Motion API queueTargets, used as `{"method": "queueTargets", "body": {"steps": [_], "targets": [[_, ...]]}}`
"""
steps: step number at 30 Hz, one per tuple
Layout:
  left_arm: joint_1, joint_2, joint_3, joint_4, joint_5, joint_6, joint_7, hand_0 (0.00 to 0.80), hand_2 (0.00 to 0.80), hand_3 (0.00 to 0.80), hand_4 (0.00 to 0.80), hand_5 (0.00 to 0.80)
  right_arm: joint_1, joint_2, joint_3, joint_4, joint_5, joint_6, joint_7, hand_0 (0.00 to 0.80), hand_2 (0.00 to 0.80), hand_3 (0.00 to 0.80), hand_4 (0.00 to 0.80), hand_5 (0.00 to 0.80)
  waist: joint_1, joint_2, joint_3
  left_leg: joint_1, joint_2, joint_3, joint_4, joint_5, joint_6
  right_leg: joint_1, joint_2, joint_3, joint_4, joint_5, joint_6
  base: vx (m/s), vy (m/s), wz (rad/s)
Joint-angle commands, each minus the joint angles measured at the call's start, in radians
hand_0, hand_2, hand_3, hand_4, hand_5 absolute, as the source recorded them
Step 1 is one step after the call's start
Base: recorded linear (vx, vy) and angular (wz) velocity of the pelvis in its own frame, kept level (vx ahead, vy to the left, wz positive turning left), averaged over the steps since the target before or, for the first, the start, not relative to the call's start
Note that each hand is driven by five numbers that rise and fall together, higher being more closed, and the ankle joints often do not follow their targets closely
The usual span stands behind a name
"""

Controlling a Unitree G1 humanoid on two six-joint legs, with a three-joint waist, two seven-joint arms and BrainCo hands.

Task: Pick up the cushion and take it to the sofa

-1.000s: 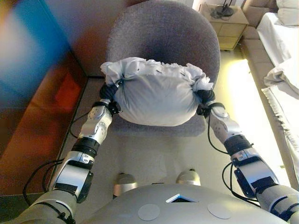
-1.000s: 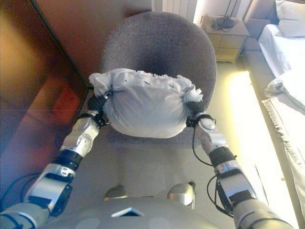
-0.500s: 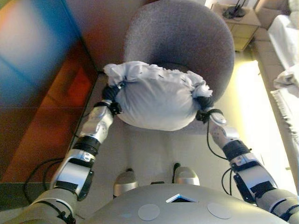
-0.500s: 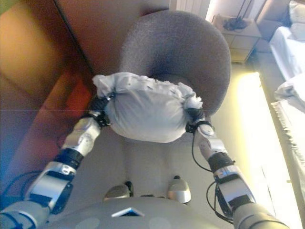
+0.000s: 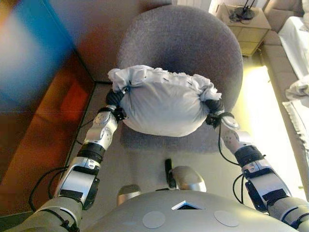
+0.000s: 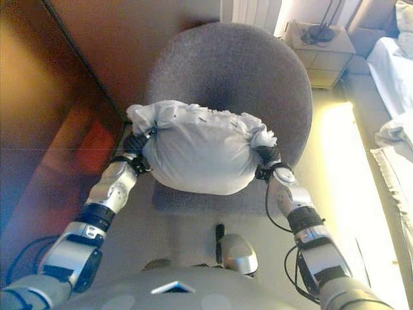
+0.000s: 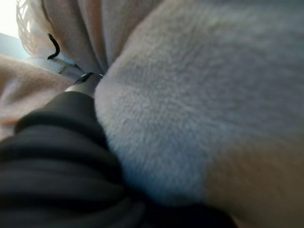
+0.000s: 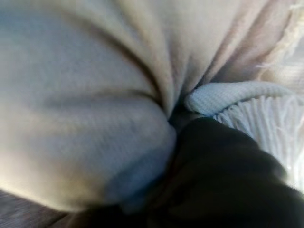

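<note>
1. The white cushion (image 5: 161, 107) sits at the centre of the eye views, held up between the two hands in front of the grey round-backed sofa chair (image 5: 181, 41).
2. The left hand (image 5: 115, 99) presses into the cushion's left end, its dark cover just below a bunched corner of the cloth; its fingers are buried in the fabric, so I cannot tell whether they are curled or straight.
3. The right hand (image 5: 215, 107) presses into the cushion's right end under the other ruffled corner; its fingers are hidden as well, so its state cannot be told.
4. Both wrist views are filled with pale cushion fabric against the dark ribbed covers.
5. A wooden nightstand (image 5: 246, 24) stands at the upper right, and a white bed (image 5: 297, 43) runs along the right edge.
</note>
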Motion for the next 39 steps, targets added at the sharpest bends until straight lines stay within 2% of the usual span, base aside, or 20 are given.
{"method": "queueTargets", "body": {"steps": [1, 5, 6, 8, 11, 12, 16, 18, 19, 21, 23, 26, 29, 33, 36, 39], "targets": [[-0.029, -0.007, 0.009, -0.133, -0.002, -0.053, -0.042, 0.800, 0.800, 0.800, 0.800, 0.800, -0.085, 0.039, 0.010, -0.073, 0.019, -0.107, 0.033, 0.800, 0.800, 0.800, 0.800, 0.800, 0.010, -0.052, -0.056, 0.008, -0.018, 0.025, -0.030, 0.170, 0.026, 0.048, -0.062, 0.011, -0.037, 0.010, 0.110, 0.214, 0.108, -0.22], [-0.039, 0.004, 0.021, -0.130, -0.025, -0.040, -0.058, 0.800, 0.800, 0.800, 0.800, 0.800, -0.113, 0.035, 0.000, -0.070, 0.022, -0.075, 0.007, 0.800, 0.800, 0.800, 0.800, 0.800, 0.037, -0.034, -0.048, 0.013, -0.010, 0.006, -0.268, 0.148, 0.045, 0.089, -0.068, 0.028, -0.030, -0.027, 0.137, 0.203, 0.177, -0.23], [-0.044, 0.005, 0.024, -0.127, -0.041, -0.036, -0.058, 0.800, 0.800, 0.800, 0.800, 0.800, -0.114, 0.034, -0.003, -0.073, 0.023, -0.069, 0.004, 0.800, 0.800, 0.800, 0.800, 0.800, 0.040, -0.024, -0.048, 0.018, -0.010, 0.009, -0.351, 0.146, 0.045, 0.099, -0.068, 0.025, -0.034, -0.034, 0.146, 0.180, 0.214, -0.24], [-0.053, -0.003, 0.024, -0.116, -0.065, -0.032, -0.060, 0.800, 0.800, 0.800, 0.800, 0.800, -0.105, 0.038, -0.003, -0.083, 0.023, -0.066, -0.017, 0.800, 0.800, 0.800, 0.800, 0.800, 0.045, -0.011, -0.048, 0.015, -0.006, 0.043, -0.466, 0.152, 0.038, 0.124, -0.074, 0.013, -0.040, -0.051, 0.163, 0.128, 0.197, -0.11], [-0.094, -0.023, -0.004, -0.088, -0.050, -0.036, -0.053, 0.800, 0.800, 0.800, 0.800, 0.800, -0.114, 0.044, -0.003, -0.063, 0.028, -0.083, -0.042, 0.800, 0.800, 0.800, 0.800, 0.800, 0.036, -0.011, -0.046, 0.008, 0.003, 0.139, -0.521, 0.107, 0.050, 0.141, -0.108, -0.028, -0.037, -0.063, 0.185, 0.028, 0.155, 0.10], [-0.101, -0.025, -0.012, -0.075, -0.040, -0.043, -0.056, 0.800, 0.800, 0.800, 0.800, 0.800, -0.117, 0.044, -0.005, -0.051, 0.026, -0.088, -0.046, 0.800, 0.800, 0.800, 0.800, 0.800, 0.034, -0.007, -0.048, 0.019, -0.001, 0.145, -0.545, 0.093, 0.056, 0.139, -0.116, -0.038, -0.025, -0.068, 0.191, 0.037, 0.161, 0.19], [-0.110, -0.016, -0.038, -0.069, -0.017, -0.044, -0.044, 0.800, 0.800, 0.800, 0.800, 0.800, -0.106, 0.038, -0.019, -0.052, 0.025, -0.082, -0.063, 0.800, 0.800, 0.800, 0.800, 0.800, 0.028, 0.015, -0.045, 0.061, -0.034, 0.127, -0.600, 0.081, 0.068, 0.117, -0.125, -0.046, 0.019, -0.080, 0.206, 0.036, 0.123, 0.21], [-0.124, -0.014, -0.056, -0.066, -0.005, -0.040, -0.021, 0.800, 0.800, 0.800, 0.800, 0.800, -0.112, 0.040, -0.023, -0.050, 0.020, -0.081, -0.076, 0.800, 0.800, 0.800, 0.800, 0.800, 0.033, 0.023, -0.034, 0.058, -0.053, 0.117, -0.603, 0.072, 0.084, 0.081, -0.136, -0.055, 0.099, -0.081, 0.214, -0.064, 0.121, 0.18], [-0.138, -0.011, -0.069, -0.060, 0.004, -0.046, -0.007, 0.800, 0.800, 0.800, 0.800, 0.800, -0.117, 0.044, -0.021, -0.050, 0.018, -0.076, -0.107, 0.800, 0.800, 0.800, 0.800, 0.800, 0.036, 0.029, -0.020, 0.051, -0.062, 0.113, -0.599, 0.064, 0.101, 0.032, -0.156, -0.058, 0.206, -0.055, 0.225, -0.132, 0.152, 0.11], [-0.170, -0.009, -0.098, -0.044, 0.009, -0.053, 0.012, 0.800, 0.800, 0.800, 0.800, 0.800, -0.132, 0.051, -0.023, -0.032, 0.048, -0.059, -0.171, 0.800, 0.800, 0.800, 0.800, 0.800, 0.035, 0.046, 0.011, 0.042, -0.059, 0.104, -0.586, 0.052, 0.119, -0.067, -0.181, -0.030, 0.407, -0.011, 0.231, -0.092, 0.146, 0.11], [-0.180, -0.013, -0.111, -0.036, -0.001, -0.050, 0.016, 0.800, 0.800, 0.800, 0.800, 0.800, -0.137, 0.055, -0.028, -0.012, 0.052, -0.062, -0.179, 0.800, 0.800, 0.800, 0.800, 0.800, 0.036, 0.043, 0.022, 0.044, -0.064, 0.094, -0.576, 0.045, 0.122, -0.093, -0.194, -0.014, 0.439, 0.014, 0.231, 0.048, 0.022, 0.16], [-0.178, -0.026, -0.126, -0.042, 0.009, -0.022, 0.019, 0.800, 0.800, 0.800, 0.800, 0.800, -0.147, 0.069, -0.030, -0.002, 0.037, -0.067, -0.233, 0.800, 0.800, 0.800, 0.800, 0.800, 0.041, 0.019, 0.027, 0.066, -0.076, 0.062, -0.570, 0.029, 0.100, -0.053, -0.220, 0.012, 0.277, 0.038, 0.239, 0.152, -0.146, 0.06], [-0.219, -0.017, -0.148, -0.046, 0.015, -0.016, 0.038, 0.800, 0.800, 0.800, 0.800, 0.800, -0.203, 0.056, -0.047, 0.001, 0.066, -0.088, -0.288, 0.800, 0.800, 0.800, 0.800, 0.800, 0.040, -0.012, 0.066, 0.012, -0.045, 0.030, -0.478, -0.017, 0.061, -0.080, -0.251, 0.056, 0.125, 0.054, 0.263, -0.034, -0.300, 0.00], [-0.250, -0.016, -0.132, -0.058, 0.002, -0.005, 0.059, 0.800, 0.800, 0.800, 0.800, 0.800, -0.287, 0.048, -0.066, 0.036, 0.077, -0.079, -0.294, 0.800, 0.800, 0.800, 0.800, 0.800, 0.051, -0.024, 0.115, -0.074, 0.019, 0.028, -0.372, -0.031, 0.034, -0.091, -0.241, 0.056, 0.093, 0.035, 0.282, -0.048, -0.207, 0.51], [-0.243, -0.013, -0.127, -0.071, -0.018, 0.011, 0.073, 0.800, 0.800, 0.800, 0.800, 0.800, -0.285, 0.032, -0.069, 0.021, 0.057, -0.066, -0.301, 0.800, 0.800, 0.800, 0.800, 0.800, 0.057, -0.022, 0.127, -0.110, 0.045, 0.026, -0.349, -0.016, 0.020, -0.077, -0.229, 0.040, 0.079, 0.022, 0.280, 0.024, -0.104, 0.19], [-0.252, -0.006, -0.118, -0.077, -0.042, -0.007, 0.069, 0.800, 0.800, 0.800, 0.800, 0.800, -0.310, 0.009, -0.074, 0.030, 0.034, -0.088, -0.304, 0.800, 0.800, 0.800, 0.800, 0.800, 0.061, -0.014, 0.159, -0.149, 0.060, 0.024, -0.357, 0.007, 0.009, -0.099, -0.229, 0.020, 0.076, 0.019, 0.279, -0.121, -0.049, -0.03]]}}
